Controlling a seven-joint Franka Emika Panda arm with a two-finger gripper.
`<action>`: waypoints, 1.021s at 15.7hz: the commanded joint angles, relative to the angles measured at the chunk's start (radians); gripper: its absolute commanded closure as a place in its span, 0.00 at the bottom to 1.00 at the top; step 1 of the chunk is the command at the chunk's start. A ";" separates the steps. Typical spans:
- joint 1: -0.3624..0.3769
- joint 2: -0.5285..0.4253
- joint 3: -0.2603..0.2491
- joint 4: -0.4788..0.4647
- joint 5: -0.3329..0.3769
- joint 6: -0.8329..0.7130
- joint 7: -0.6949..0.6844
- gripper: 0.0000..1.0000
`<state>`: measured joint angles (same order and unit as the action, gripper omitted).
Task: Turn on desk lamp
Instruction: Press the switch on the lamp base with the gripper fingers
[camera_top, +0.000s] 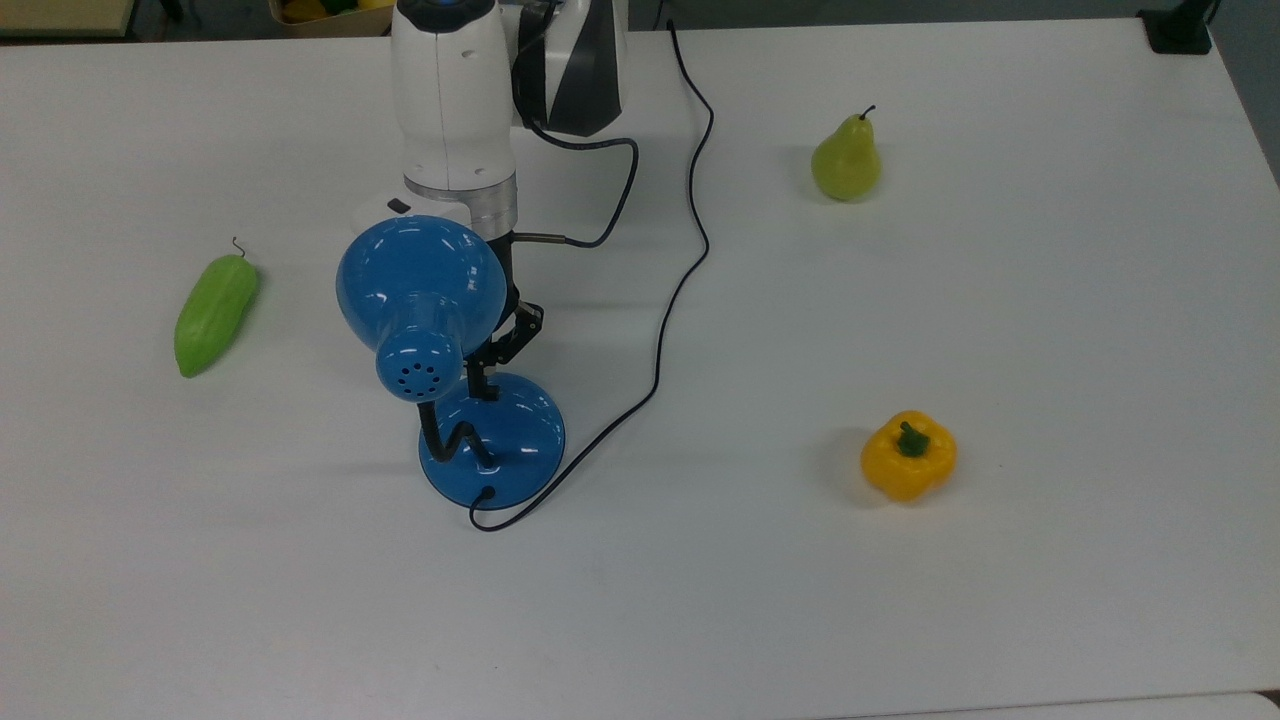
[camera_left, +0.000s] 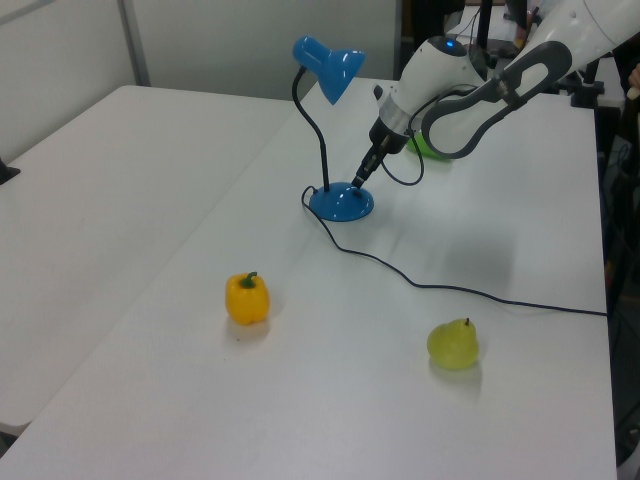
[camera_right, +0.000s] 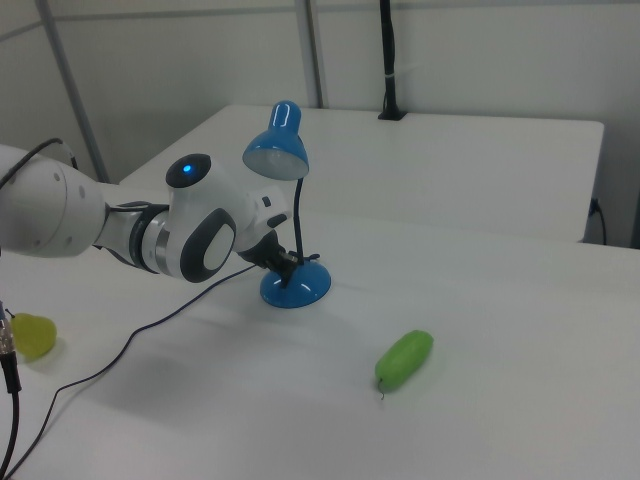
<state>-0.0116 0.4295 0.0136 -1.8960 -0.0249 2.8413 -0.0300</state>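
The gripper (camera_top: 482, 378) (fingers look pinched together, holding nothing) touches the desk lamp (camera_top: 492, 432) at its base switch; next, likely 1 firm downward press.
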 joint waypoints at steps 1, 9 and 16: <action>0.010 0.021 -0.006 0.012 0.007 0.020 0.013 1.00; 0.013 0.026 -0.004 0.006 0.005 0.052 0.013 1.00; 0.015 0.026 -0.006 -0.003 -0.006 0.050 0.010 1.00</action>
<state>-0.0087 0.4452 0.0137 -1.8933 -0.0251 2.8618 -0.0300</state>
